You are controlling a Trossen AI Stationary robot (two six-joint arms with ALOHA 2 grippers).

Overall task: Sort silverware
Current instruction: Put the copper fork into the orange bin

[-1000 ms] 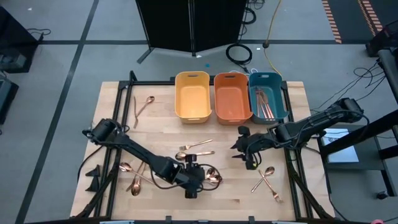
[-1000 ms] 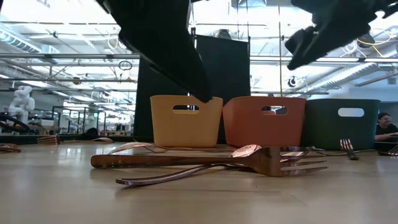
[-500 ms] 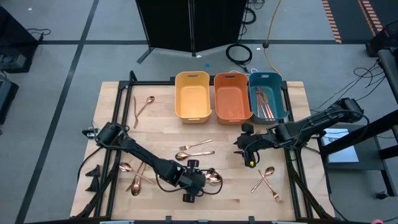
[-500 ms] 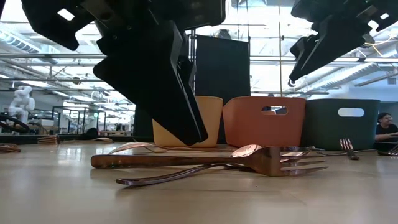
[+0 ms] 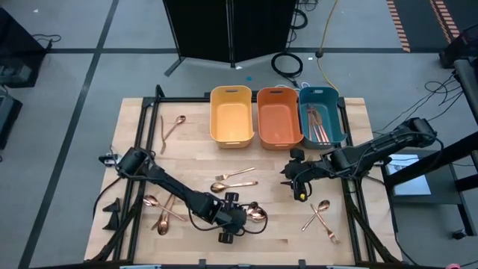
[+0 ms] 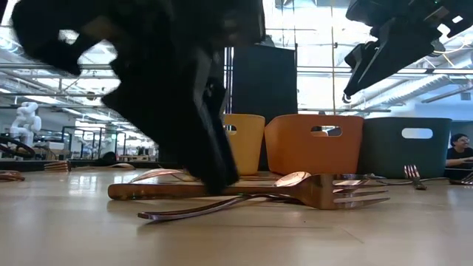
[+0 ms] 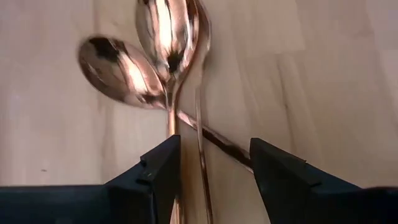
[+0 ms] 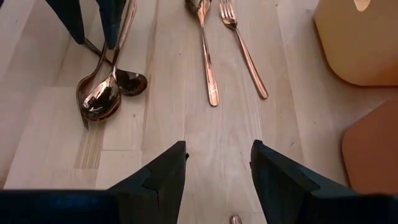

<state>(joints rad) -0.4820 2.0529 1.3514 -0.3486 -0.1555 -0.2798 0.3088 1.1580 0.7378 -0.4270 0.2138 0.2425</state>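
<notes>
Copper silverware lies scattered on the wooden table. Two spoons lie crossed near the near edge, bowls side by side. My left gripper stands open over their handles, one finger on each side, low at the table. A spoon and a fork lie mid-table, also seen in the right wrist view. My right gripper hovers open above the table right of them, over bare wood. My left gripper comes from above, fingers pointing down and standing across the crossed spoon handles. One handle runs close along the inner side of one finger. I cannot tell whether it touches. The spoons lie flat on the table.
Yellow bin, orange bin and teal bin stand side by side at the far edge, the teal one holding several pieces. More silverware lies at the near left, far left and near right.
My left gripper has come down toward the table and slightly toward the near edge, ending with its fingers around the crossed spoons' handles. My right gripper turned a little at first and has since hung still. No silverware has moved.
</notes>
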